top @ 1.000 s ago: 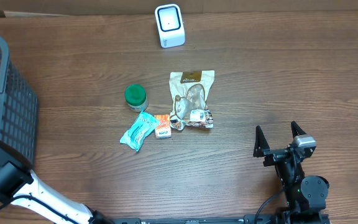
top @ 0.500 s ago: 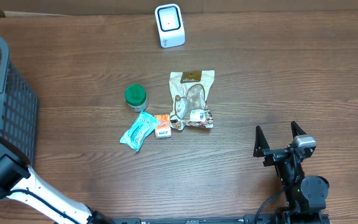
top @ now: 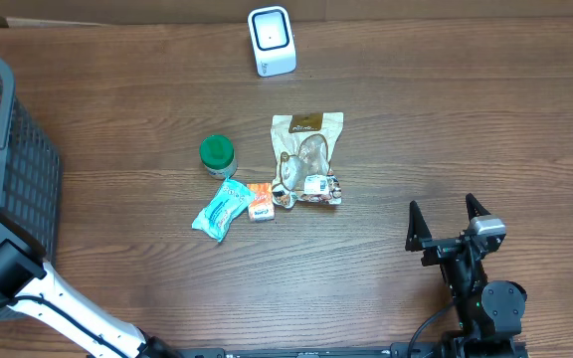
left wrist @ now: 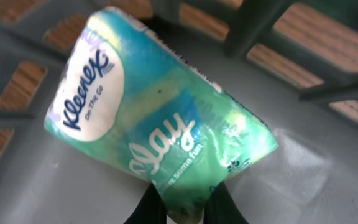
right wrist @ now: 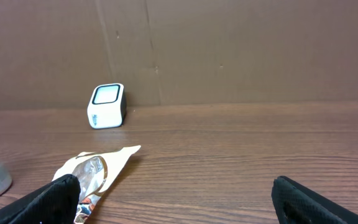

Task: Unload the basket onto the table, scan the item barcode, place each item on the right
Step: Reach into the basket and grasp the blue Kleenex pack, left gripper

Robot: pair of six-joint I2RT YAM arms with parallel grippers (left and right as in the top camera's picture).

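A teal and green Kleenex tissue pack (left wrist: pixel 160 118) lies tilted on the grey basket floor (left wrist: pixel 309 180) in the left wrist view. My left gripper (left wrist: pixel 182 208) is shut on the pack's lower corner, one black finger on each side. In the overhead view the left arm (top: pixel 8 273) reaches into the dark mesh basket (top: pixel 23 149), where its jaws are hidden. The white barcode scanner (top: pixel 272 40) stands at the table's far edge, also seen as scanner (right wrist: pixel 107 104). My right gripper (top: pixel 451 224) rests open and empty at the front right; the right gripper (right wrist: pixel 176 193) faces the scanner.
Mid-table lie a green-lidded jar (top: pixel 217 154), a beige snack pouch (top: pixel 306 149), a teal packet (top: pixel 222 207) and a small orange box (top: pixel 260 201). The pouch (right wrist: pixel 95 168) lies well to the left of the right gripper. A brown wall backs the table.
The left arm has sunk a little deeper into the basket at the left edge, and its jaws have closed. The right arm and the table items have not moved.
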